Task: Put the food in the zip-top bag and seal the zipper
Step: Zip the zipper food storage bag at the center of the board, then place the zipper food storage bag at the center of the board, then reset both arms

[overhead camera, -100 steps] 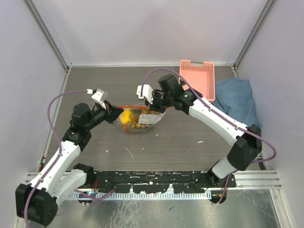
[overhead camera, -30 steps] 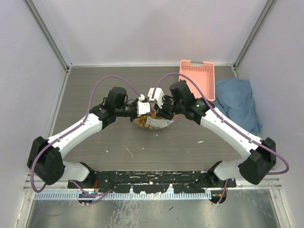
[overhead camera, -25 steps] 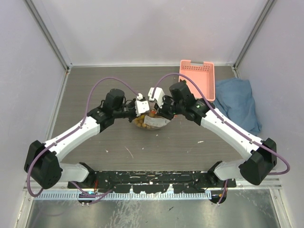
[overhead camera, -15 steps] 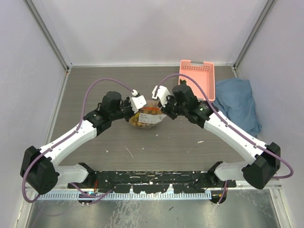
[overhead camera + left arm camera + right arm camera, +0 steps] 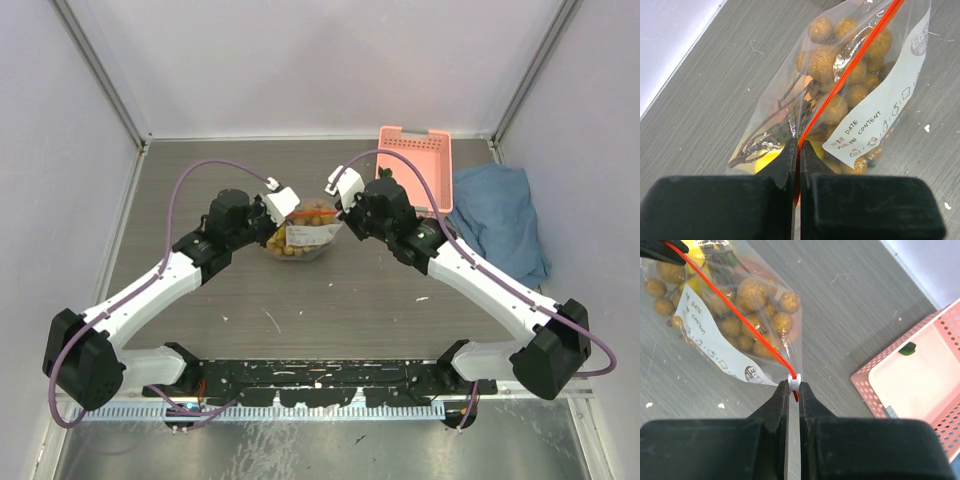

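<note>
bag [image 5: 305, 240]: clear, mid-table, stretched between both grippers; whether it touches the table is unclear
zipper [image 5: 831, 100]: orange-red line, taut; sealed or not, cannot tell
food [image 5: 824, 61]: round brown fruits and yellow fruit inside bag, partly hidden by label [image 5: 875, 120] and creases
left gripper [image 5: 799, 149]: clamped on zipper's left end
right gripper [image 5: 794, 386]: clamped on zipper's right end, at white slider [image 5: 794, 381]
basket [image 5: 905, 385]: pink, near right gripper, cut off in right wrist view
</note>
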